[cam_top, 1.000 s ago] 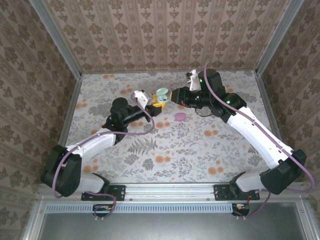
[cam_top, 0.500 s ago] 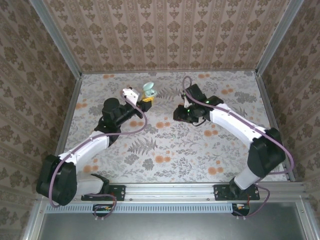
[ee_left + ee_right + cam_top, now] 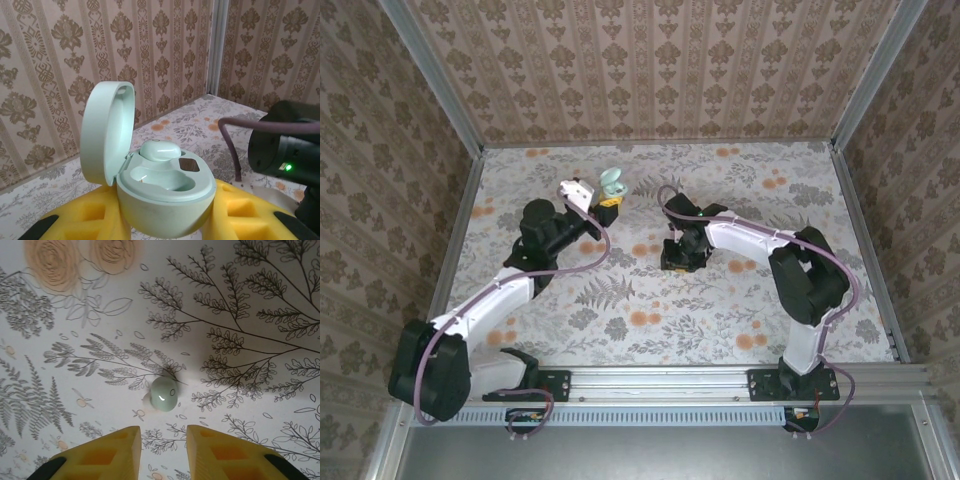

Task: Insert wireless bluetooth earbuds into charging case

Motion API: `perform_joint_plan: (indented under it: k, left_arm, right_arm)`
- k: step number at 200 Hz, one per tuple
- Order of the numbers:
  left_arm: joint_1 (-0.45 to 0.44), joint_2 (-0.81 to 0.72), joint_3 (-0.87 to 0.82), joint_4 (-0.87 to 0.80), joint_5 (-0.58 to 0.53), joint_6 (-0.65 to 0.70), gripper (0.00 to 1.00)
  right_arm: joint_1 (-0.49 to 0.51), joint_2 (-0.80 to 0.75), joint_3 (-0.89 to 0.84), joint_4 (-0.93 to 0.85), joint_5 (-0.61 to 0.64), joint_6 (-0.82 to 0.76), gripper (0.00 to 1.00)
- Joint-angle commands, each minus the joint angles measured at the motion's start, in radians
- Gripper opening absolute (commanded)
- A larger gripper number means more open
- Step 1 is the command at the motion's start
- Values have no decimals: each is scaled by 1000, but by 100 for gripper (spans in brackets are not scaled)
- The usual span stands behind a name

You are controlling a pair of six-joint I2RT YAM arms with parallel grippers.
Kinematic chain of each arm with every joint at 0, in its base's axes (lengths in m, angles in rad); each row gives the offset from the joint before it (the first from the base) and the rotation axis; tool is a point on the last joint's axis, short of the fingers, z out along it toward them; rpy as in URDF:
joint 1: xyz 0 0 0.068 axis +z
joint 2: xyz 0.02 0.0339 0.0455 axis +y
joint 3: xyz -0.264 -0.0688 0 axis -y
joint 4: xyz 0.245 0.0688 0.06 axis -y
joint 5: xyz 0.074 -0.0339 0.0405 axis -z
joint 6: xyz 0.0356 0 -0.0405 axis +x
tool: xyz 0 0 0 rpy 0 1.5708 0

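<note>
My left gripper point(image 3: 165, 222) is shut on the mint charging case point(image 3: 167, 195) and holds it upright above the table's back left, with the lid point(image 3: 106, 132) swung open. One pale mint earbud point(image 3: 161, 149) sits in the far socket; the near socket is bare. In the top view the case point(image 3: 613, 182) sticks out past the left gripper point(image 3: 606, 205). My right gripper point(image 3: 675, 262) points down at the table's middle. Its yellow fingers point(image 3: 100, 452) stand apart with nothing between them. A second mint earbud point(image 3: 164, 393) lies on the cloth just beyond the right gripper point(image 3: 162, 440).
The floral table cover point(image 3: 720, 310) lies inside patterned walls point(image 3: 650, 70), with a metal rail point(image 3: 660, 378) along the near edge. The right arm's black wrist and cable point(image 3: 285, 135) sit close to the right of the held case.
The right arm left the case, swung down to the table's middle and parted its fingers slightly above the loose earbud. The left arm drew the open case back and to the left.
</note>
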Motion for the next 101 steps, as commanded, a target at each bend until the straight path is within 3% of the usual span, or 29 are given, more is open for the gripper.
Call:
perform_joint_plan:
  k: [1,101]
  left_arm:
    - [7,-21,-6,-2,9,9,30]
    - [7,-7,10,-8,23,6,30]
  right_arm:
    - [1,37,-12,-10,-5,8,31]
    - [1,93,-11,58,-55,20,30]
